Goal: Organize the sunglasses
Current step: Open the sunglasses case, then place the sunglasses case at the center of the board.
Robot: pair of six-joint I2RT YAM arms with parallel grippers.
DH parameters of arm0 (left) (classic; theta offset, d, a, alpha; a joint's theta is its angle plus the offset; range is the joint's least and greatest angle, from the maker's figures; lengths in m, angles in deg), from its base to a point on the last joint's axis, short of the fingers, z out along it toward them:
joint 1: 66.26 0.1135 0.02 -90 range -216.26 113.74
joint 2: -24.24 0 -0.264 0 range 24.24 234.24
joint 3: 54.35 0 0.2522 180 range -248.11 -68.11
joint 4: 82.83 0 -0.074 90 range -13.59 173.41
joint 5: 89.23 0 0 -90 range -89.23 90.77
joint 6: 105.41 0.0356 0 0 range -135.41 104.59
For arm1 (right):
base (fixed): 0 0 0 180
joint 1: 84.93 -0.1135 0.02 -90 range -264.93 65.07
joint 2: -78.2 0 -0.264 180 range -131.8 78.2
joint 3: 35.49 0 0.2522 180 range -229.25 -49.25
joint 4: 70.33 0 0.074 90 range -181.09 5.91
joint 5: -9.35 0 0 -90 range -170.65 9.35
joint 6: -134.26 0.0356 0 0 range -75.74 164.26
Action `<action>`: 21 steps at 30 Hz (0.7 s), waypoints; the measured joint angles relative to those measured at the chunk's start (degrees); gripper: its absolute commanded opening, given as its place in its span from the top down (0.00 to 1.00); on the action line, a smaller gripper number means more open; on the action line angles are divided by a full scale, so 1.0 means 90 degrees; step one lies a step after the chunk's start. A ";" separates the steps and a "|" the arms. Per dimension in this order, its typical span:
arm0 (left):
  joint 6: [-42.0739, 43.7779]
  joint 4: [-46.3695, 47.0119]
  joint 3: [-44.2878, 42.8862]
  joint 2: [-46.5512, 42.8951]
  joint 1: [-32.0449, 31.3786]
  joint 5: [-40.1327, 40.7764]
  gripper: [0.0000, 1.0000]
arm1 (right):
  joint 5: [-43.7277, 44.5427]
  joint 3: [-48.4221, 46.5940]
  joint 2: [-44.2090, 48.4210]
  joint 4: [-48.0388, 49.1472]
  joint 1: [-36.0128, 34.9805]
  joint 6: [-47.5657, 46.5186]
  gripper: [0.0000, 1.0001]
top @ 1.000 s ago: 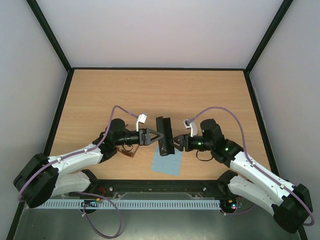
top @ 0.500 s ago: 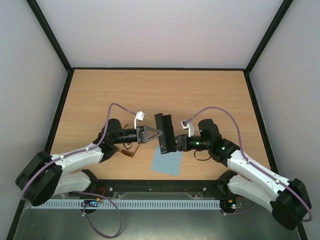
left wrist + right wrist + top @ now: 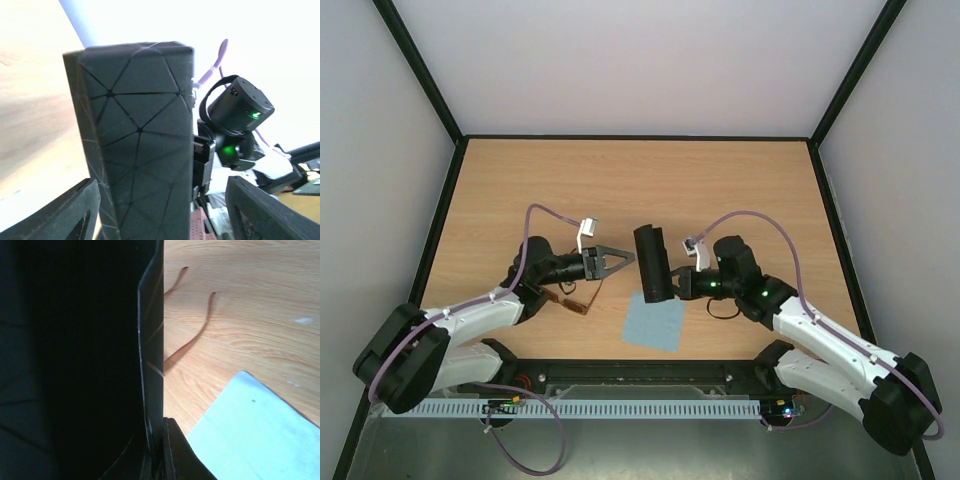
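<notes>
The slim black case (image 3: 652, 262) stands on end at mid-table, and my right gripper (image 3: 676, 284) is shut on its lower right edge. In the right wrist view the case (image 3: 75, 360) fills the left half, pinched at the jaws (image 3: 161, 445). My left gripper (image 3: 626, 258) hangs open just left of the case without touching it. From its wrist the faceted case (image 3: 140, 150) looms ahead between the spread fingers (image 3: 75, 215). The brown sunglasses (image 3: 582, 307) lie on the table under the left arm, mostly hidden. Their thin temple arms (image 3: 196, 339) show past the case.
A light blue cloth (image 3: 655, 323) lies flat on the wood just in front of the case, also seen in the right wrist view (image 3: 260, 425). Black frame rails border the table (image 3: 640, 180). The right arm's wrist (image 3: 235, 125) shows behind the case.
My right gripper has closed on the case. My left gripper has opened wider and drawn back to the left, away from the case. The case now stands more upright.
</notes>
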 measured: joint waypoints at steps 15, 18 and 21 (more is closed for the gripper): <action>0.1358 -0.2771 -0.0483 -0.0651 0.0680 0.1076 0.26 | 0.4303 -0.2429 -0.2234 -0.2416 -0.0498 -0.0794 0.99; 0.1525 -0.3087 -0.0738 -0.0478 0.0607 0.1265 0.26 | 0.5493 -0.3075 -0.3033 -0.2992 -0.0935 -0.0797 0.99; 0.1620 -0.3230 -0.0877 -0.0255 0.0498 0.1418 0.27 | 0.6603 -0.3818 -0.3835 -0.3657 -0.1348 -0.0758 0.99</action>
